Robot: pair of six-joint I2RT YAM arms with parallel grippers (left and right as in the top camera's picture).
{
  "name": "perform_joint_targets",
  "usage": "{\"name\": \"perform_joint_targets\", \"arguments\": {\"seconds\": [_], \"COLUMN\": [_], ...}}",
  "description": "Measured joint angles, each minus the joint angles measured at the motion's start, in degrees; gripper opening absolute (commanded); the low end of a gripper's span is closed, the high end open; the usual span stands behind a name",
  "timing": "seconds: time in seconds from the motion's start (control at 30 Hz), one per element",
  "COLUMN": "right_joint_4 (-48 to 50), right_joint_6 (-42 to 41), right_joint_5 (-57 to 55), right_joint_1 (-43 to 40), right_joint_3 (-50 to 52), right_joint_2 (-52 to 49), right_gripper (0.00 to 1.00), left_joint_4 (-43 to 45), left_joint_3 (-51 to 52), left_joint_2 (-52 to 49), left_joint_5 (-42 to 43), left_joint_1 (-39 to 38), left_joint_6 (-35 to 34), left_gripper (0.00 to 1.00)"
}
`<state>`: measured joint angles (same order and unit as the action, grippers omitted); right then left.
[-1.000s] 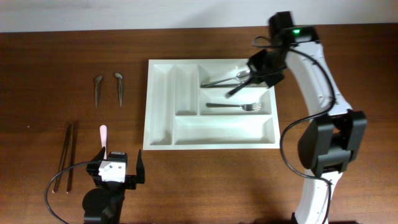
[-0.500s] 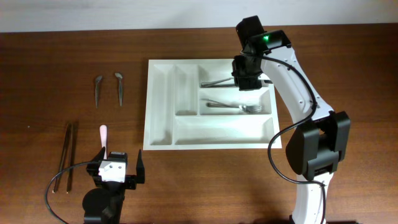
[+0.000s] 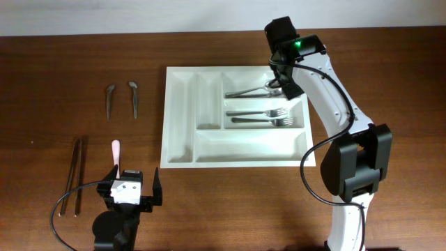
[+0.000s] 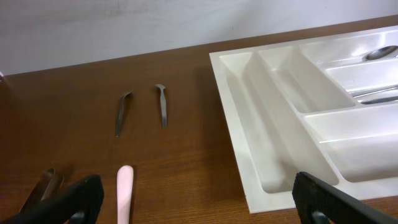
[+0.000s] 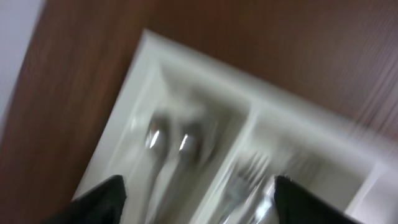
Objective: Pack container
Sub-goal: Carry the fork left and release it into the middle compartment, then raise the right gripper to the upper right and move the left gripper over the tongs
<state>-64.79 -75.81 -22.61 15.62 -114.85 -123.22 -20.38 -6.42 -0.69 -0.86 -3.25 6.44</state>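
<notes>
The container (image 3: 178, 111) is a white compartmented tray in the middle of the table. Two spoons (image 3: 254, 89) lie in its top crosswise compartment and two forks (image 3: 261, 117) lie side by side in the one below. My right gripper (image 3: 284, 84) hovers over the tray's far right corner, open and holding nothing. The blurred right wrist view shows the tray rim (image 5: 186, 53), the spoons (image 5: 168, 140) and the forks (image 5: 249, 180) under the gripper (image 5: 202, 205). My left gripper (image 3: 132, 192) rests open at the front left, with the tray (image 4: 273, 143) to its right.
Two small metal utensils (image 3: 110, 100) (image 3: 133, 97) lie left of the tray. A pair of dark chopsticks (image 3: 75, 174) and a pink-handled utensil (image 3: 116, 155) lie near the left gripper (image 4: 199, 202). The pink handle (image 4: 125, 186) shows between its fingers.
My right gripper turned over the tray, opened and let go of a fork, which now lies beside the first fork. The left arm has not moved.
</notes>
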Motion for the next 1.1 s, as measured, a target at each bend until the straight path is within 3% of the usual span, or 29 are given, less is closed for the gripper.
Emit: {"name": "perform_joint_targets", "arguments": {"seconds": [0.1,0.27,0.4,0.53,0.8,1.1], "right_joint_4": [0.2,1.5,1.5,-0.6,-8.5,-7.5], "right_joint_6": [14.7,35.6,47.8,59.1,85.7,97.0], "right_joint_5": [-13.8,-29.2,-31.0,-21.1,13.6,25.4], "right_joint_1": [-0.4,-3.4,-9.6,-17.6,-30.9,-36.4], "right_joint_3": [-0.7,-3.4,-5.1,-5.4,-5.4,-4.9], "right_joint_2": [0.0,0.3,0.8,1.1,1.1,1.1], "right_gripper": [0.99,0.99,0.99,0.99,0.99,0.99], "left_joint_4": [0.0,0.0,0.0,0.0,0.0,0.0], "left_joint_3": [0.0,0.0,0.0,0.0,0.0,0.0], "left_joint_2": [0.0,0.0,0.0,0.0,0.0,0.0], "left_joint_5": [0.0,0.0,0.0,0.0,0.0,0.0], "left_joint_1": [0.0,0.0,0.0,0.0,0.0,0.0], "left_joint_6": [0.0,0.0,0.0,0.0,0.0,0.0], "left_gripper": [0.99,0.99,0.99,0.99,0.99,0.99]}}
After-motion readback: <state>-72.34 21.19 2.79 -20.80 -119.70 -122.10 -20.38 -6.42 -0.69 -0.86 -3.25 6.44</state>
